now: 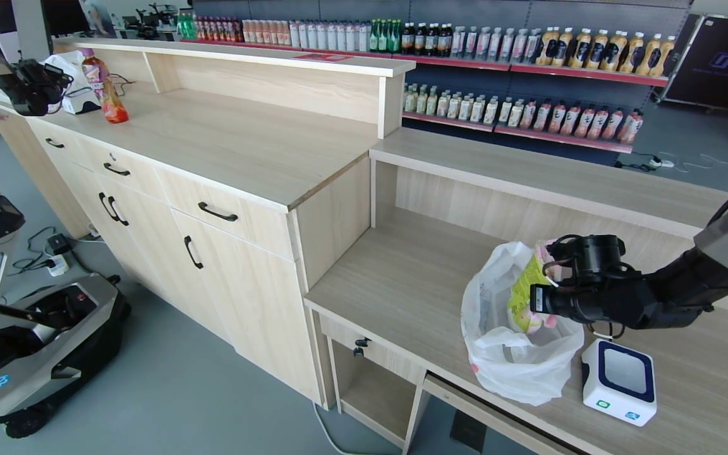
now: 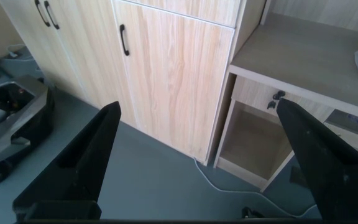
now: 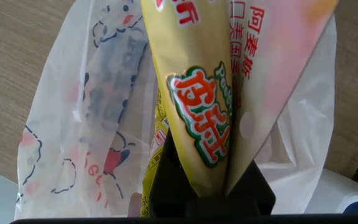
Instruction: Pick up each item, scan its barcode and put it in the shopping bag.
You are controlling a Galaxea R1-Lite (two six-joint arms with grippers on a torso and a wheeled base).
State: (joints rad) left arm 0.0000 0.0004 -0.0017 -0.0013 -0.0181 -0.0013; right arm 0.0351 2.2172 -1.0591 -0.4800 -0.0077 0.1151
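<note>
Your right gripper [image 1: 548, 281] is clamped on the snack packet [image 1: 524, 292]. In the right wrist view its dark fingers [image 3: 163, 186] pinch the packet's [image 3: 210, 112] narrow end. The right arm extends from the right edge, low over the lower counter [image 1: 402, 278], with the forearm near level and the wrist turned toward the shopping bag [image 1: 515, 366].

The packet stands in the bag's open mouth with its lower part behind the white plastic — you cannot tell how deep it goes. The frame edge cuts off its far end in the wrist view. Another printed wrapper shows through the bag's [image 3: 61, 124] film, too hazy to name.

The scanner [image 1: 620, 382] sits just beside the bag, below the wrist.

Your left gripper [image 2: 197, 168] is held with its fingers [image 2: 73, 168] wide apart and nothing between them. It points nearly level over the grey floor in front of the cabinet doors [image 2: 179, 74].
</note>
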